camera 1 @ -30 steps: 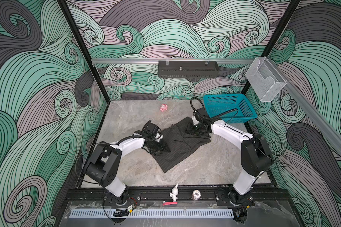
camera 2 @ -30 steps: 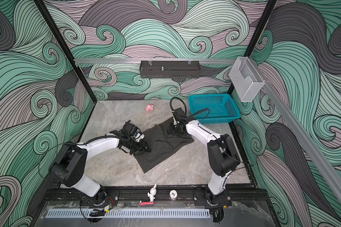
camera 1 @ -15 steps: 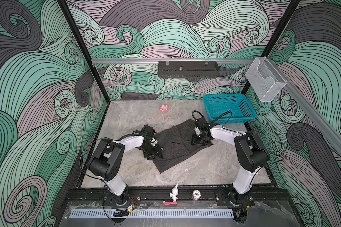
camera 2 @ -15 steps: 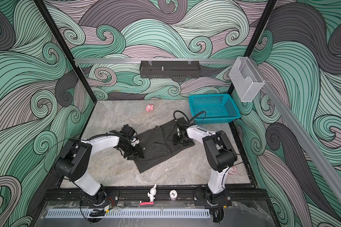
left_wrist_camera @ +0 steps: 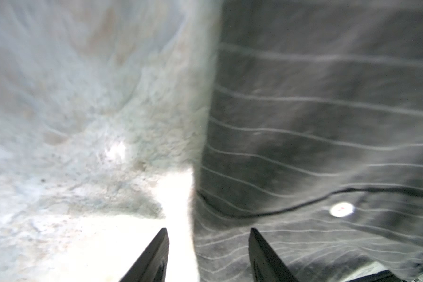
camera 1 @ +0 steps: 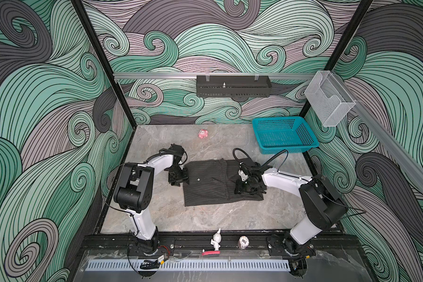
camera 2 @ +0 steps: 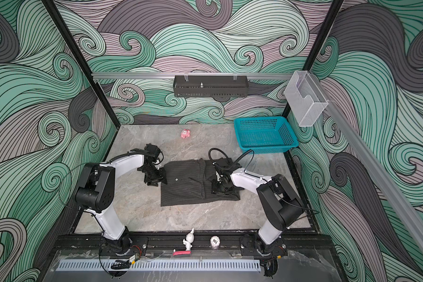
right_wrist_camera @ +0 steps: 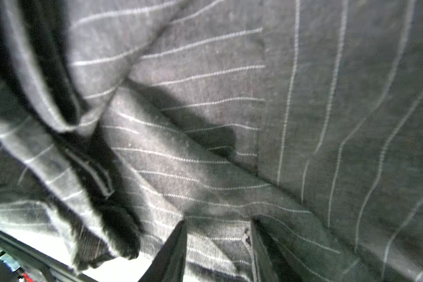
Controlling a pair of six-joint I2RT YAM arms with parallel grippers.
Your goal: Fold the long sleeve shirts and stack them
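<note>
The long sleeve shirt (camera 1: 210, 182) lies as a flat dark rectangle in the middle of the table (camera 1: 205, 219), with one pale button (camera 1: 198, 179) facing up. You see the left gripper (camera 1: 180, 179) at the shirt's left edge. In the wrist view its fingers (left_wrist_camera: 160, 254) stand apart, released, one over bare table and one over cloth. The right gripper (camera 1: 247, 189) sits low on the shirt's creased right part. Its fingers (right_wrist_camera: 175, 254) are also apart with striped cloth between them; perhaps they pinch a fold, you cannot tell from this blurred view. The teal basket (camera 1: 288, 149) stands apart, in the far right corner
</note>
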